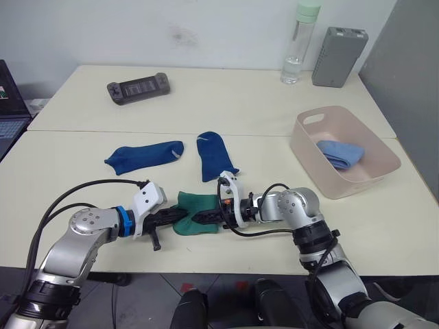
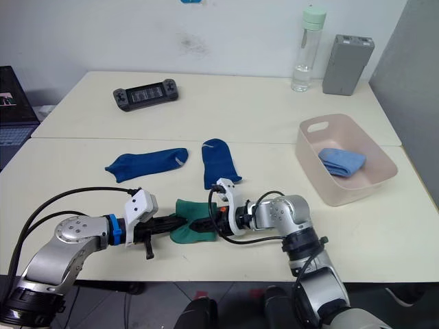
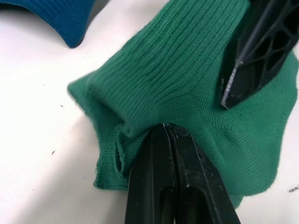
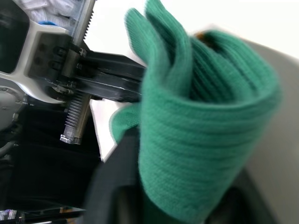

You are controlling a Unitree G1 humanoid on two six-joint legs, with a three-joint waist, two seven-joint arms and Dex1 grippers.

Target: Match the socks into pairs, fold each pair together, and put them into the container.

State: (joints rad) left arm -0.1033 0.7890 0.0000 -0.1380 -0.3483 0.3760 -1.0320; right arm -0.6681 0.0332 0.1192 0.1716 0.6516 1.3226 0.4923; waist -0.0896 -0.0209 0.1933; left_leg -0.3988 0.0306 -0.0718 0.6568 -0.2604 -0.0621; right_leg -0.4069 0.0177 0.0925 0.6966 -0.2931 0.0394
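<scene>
Green socks bunched at table front edge, btwn both claws. L gripper clenched on fabric; R gripper grasping other end. Two dk blue socks just behind. Lt blue pair in pink container, far right.

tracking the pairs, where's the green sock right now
The green sock lies bunched at the table's near edge, held from both sides by the left gripper and the right gripper, just in front of the two dark blue socks.
</scene>
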